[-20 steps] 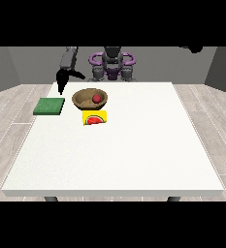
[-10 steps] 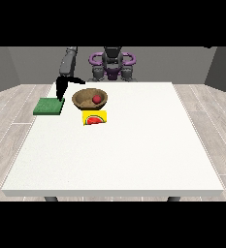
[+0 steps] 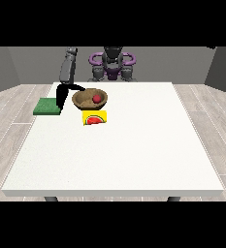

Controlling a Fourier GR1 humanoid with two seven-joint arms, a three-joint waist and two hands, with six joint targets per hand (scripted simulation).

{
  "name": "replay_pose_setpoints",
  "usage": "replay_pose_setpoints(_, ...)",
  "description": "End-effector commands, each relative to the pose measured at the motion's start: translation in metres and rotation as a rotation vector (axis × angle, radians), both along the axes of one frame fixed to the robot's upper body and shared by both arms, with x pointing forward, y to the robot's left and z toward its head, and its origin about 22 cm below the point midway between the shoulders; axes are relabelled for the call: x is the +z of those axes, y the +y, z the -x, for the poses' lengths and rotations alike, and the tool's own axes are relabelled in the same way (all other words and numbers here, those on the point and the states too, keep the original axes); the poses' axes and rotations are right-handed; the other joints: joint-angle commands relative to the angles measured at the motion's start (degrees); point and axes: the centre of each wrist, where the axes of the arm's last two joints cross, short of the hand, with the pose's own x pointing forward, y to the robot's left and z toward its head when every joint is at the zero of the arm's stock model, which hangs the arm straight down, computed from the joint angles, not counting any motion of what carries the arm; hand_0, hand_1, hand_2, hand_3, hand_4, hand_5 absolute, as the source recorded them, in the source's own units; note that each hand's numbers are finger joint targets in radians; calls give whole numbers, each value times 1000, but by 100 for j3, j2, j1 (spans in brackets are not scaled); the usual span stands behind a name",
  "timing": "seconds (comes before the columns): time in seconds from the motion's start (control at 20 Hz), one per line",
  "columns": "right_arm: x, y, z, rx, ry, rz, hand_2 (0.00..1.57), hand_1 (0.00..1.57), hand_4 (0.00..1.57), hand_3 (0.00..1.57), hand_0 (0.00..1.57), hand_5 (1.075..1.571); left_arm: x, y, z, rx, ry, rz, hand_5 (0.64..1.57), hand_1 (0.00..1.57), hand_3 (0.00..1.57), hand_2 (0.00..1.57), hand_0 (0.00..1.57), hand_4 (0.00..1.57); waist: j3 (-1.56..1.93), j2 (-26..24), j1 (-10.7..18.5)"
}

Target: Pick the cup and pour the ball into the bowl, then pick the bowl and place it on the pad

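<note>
Front view: bowl (image 3: pixel 90 99) near pad (image 3: pixel 47 106), seemingly apart.

A large white table (image 3: pixel 119 155) fills most of the view; most of its top is bare. A yellow card (image 3: pixel 94 117) with a red watermelon slice printed on it lies flat toward the table's far left part; around the table runs a floor (image 3: pixel 12 116) of pale grey planks; behind stands a grey wall (image 3: pixel 182 60).
</note>
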Motion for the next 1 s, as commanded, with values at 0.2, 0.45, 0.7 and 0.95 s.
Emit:
replay_pose_setpoints(0.2, 4, 2, -15, -24, -45, -40, 0, 0, 0, 0, 0, 1567, 40, -7, 7, -27, -86, -19, 1567, 0, 0, 0, 0, 0, 2, 412, 207)
replay_pose_setpoints(0.45, -10, 4, -4, -16, -28, -109, 0, 0, 148, 0, 0, 1571, 57, -9, 10, -55, -106, -10, 1569, 0, 0, 0, 0, 0, 6, 638, 243)
replay_pose_setpoints(0.7, -41, -6, 31, -86, 224, -42, 1571, 1571, 983, 547, 1571, 1552, 67, -6, 14, -79, -122, 18, 1571, 0, 0, 0, 0, 0, -3, 630, 496)
replay_pose_setpoints(0.95, -10, -35, 17, -128, 216, 7, 1571, 1571, 1025, 1571, 1571, 1571, 65, 3, 17, -72, -133, 20, 1571, 0, 0, 0, 0, 0, -12, 769, 463)
